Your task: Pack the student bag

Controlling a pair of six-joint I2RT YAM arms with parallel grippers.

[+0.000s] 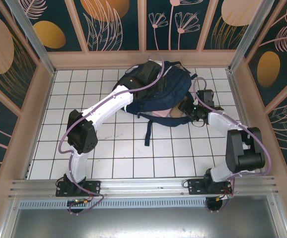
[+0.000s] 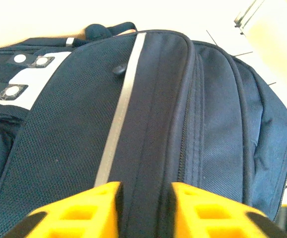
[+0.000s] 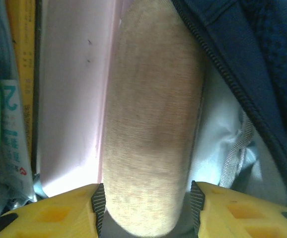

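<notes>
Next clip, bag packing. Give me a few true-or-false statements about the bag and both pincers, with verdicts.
1. The student bag lies at the far side of the white-tiled table. True.
2. The right pincer grips a yellow book. False: its fingers are open over a tan pouch at the bag's opening.
3. A pink item lies right beside the tan pouch. True.
4. The left pincer hangs over bare tiles. False: it is above the bag, with nothing between its fingers.
</notes>
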